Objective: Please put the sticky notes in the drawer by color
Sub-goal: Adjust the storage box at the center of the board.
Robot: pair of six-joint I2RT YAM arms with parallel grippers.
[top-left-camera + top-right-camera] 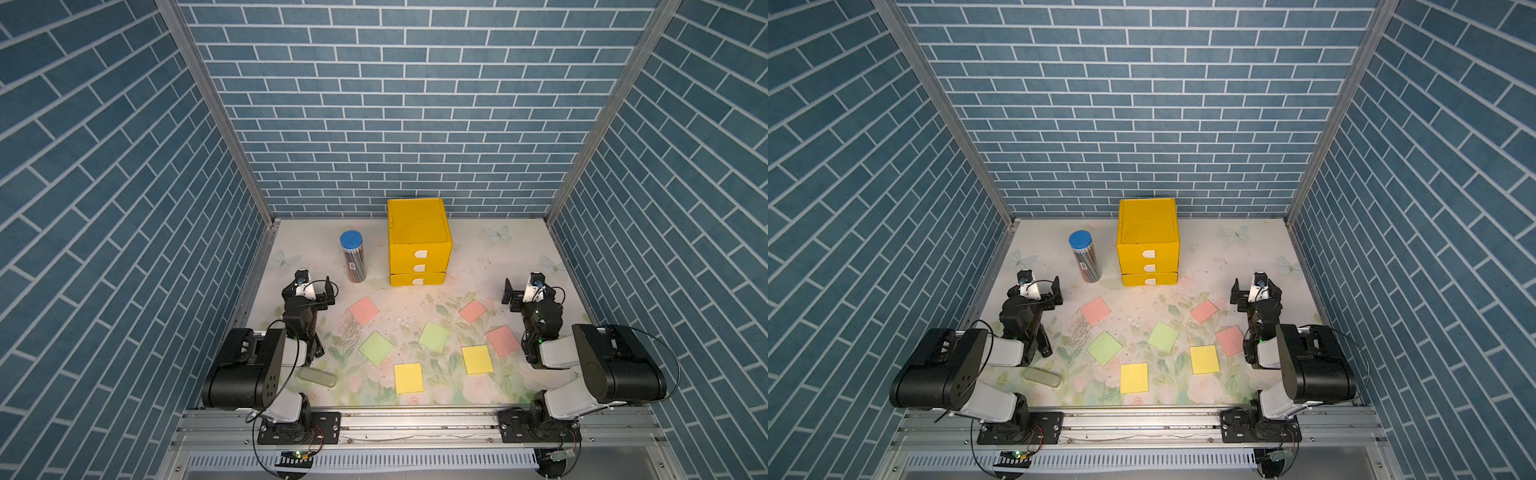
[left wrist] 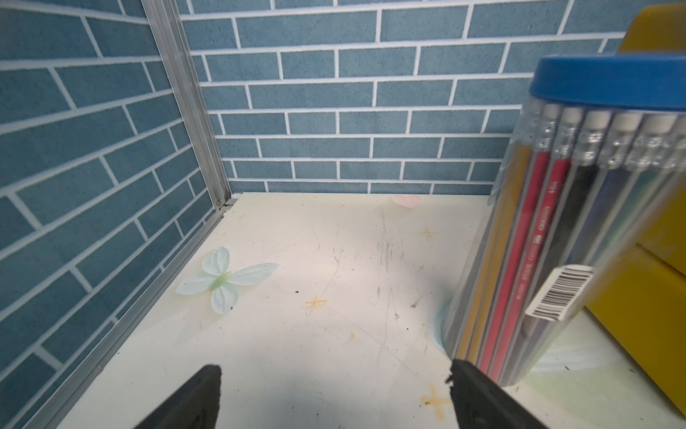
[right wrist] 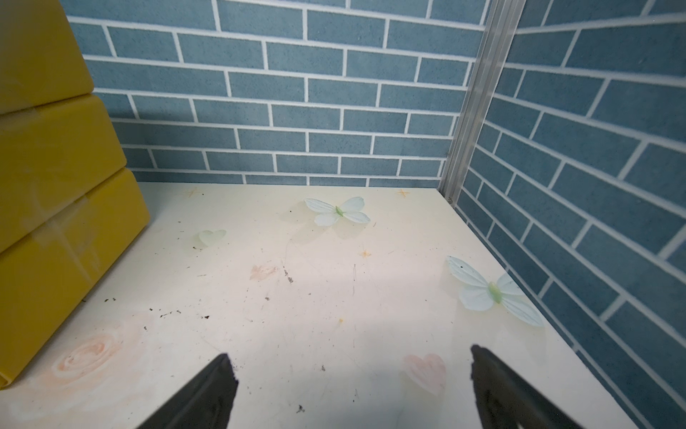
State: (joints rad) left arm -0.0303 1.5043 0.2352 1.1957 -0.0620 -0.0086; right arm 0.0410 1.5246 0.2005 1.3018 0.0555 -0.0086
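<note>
Several sticky notes lie flat on the floral mat in both top views: pink ones [image 1: 364,310] [image 1: 472,311] [image 1: 503,340], green ones [image 1: 376,348] [image 1: 434,337] and yellow ones [image 1: 409,377] [image 1: 477,360]. The yellow drawer [image 1: 417,245] [image 1: 1148,245] stands at the back centre, its three drawers pushed in. My left gripper [image 1: 309,293] [image 2: 334,366] hovers open near the left wall, holding nothing. My right gripper [image 1: 532,293] [image 3: 350,353] is open and empty near the right wall. The drawer's side shows in the left wrist view [image 2: 649,297] and the right wrist view [image 3: 55,185].
A clear cylinder of pencils with a blue lid [image 1: 353,257] [image 2: 557,223] stands left of the drawer, close to my left gripper. A pale oblong case [image 1: 318,378] lies by the left arm's base. A patch of grey specks [image 1: 349,330] sits beside the left pink note.
</note>
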